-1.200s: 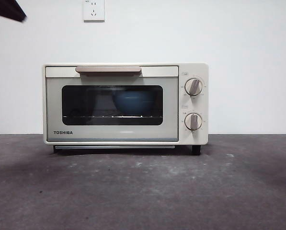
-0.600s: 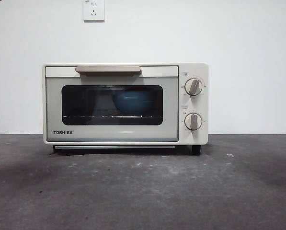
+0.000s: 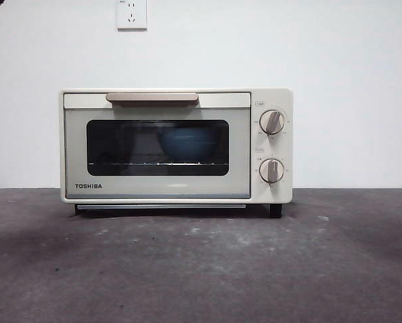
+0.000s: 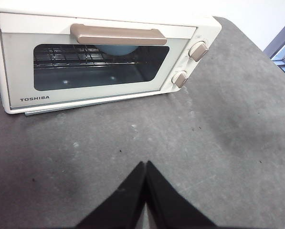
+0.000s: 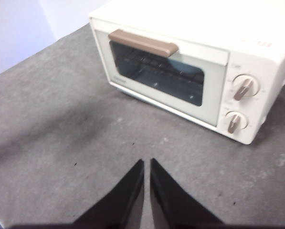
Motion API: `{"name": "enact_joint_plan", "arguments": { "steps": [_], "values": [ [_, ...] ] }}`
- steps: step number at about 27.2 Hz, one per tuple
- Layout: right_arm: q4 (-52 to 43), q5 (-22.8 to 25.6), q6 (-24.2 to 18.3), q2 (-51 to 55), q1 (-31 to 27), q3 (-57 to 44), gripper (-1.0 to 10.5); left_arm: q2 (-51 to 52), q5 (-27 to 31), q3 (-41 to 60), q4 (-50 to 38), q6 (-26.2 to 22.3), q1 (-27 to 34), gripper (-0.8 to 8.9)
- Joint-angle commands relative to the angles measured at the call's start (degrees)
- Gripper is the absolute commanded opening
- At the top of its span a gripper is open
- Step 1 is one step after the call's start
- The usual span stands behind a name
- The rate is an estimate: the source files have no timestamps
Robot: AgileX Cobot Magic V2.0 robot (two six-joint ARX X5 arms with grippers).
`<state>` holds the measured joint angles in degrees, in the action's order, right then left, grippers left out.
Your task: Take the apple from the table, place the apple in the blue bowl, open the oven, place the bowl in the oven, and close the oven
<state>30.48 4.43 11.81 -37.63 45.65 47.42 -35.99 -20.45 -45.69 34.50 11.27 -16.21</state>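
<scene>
Oven point(image 3: 176, 147) door closed, far on the table point(image 3: 201, 269), blue bowl point(image 3: 186, 143) on the rack inside behind the glass; left gripper point(image 4: 145, 164) and right gripper point(image 5: 146, 162) both clenched, empty, above bare table.

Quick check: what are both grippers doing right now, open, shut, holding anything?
Left gripper: shut, holding nothing, above the table in front of the oven.
Right gripper: shut, holding nothing, also above the table.

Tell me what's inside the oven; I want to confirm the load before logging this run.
Through the closed oven's dark window, the blue bowl sits on the wire rack. The bowl's inside is hidden, so the apple cannot be seen or confirmed.
</scene>
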Motion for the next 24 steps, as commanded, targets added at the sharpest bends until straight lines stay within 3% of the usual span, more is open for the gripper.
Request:
{"name": "enact_joint_plan", "arguments": {
  "steps": [1,9,14,18,24],
  "values": [
    [-1.01,0.33,-0.48,0.74,0.46,0.24,0.1,-0.31,0.13,-1.03,-0.74,-0.72,-0.22,0.07],
    [-1.14,0.35,-0.48,3.23,0.46,0.24,0.1,-0.31,0.15,-1.03,-1.27,-0.79,-0.22,0.07],
    [-1.33,0.33,-0.48,5.11,0.46,0.24,0.1,0.63,1.46,-0.92,-2.47,-10.32,0.55,0.07],
    [-1.31,0.33,-0.48,6.62,0.46,0.24,0.1,4.72,4.81,1.36,-10.54,-15.37,5.79,0.07],
    [-1.33,0.33,-0.48,8.81,0.46,0.24,0.1,14.32,7.17,12.28,-25.99,-17.92,14.43,0.07]
  ]
}}
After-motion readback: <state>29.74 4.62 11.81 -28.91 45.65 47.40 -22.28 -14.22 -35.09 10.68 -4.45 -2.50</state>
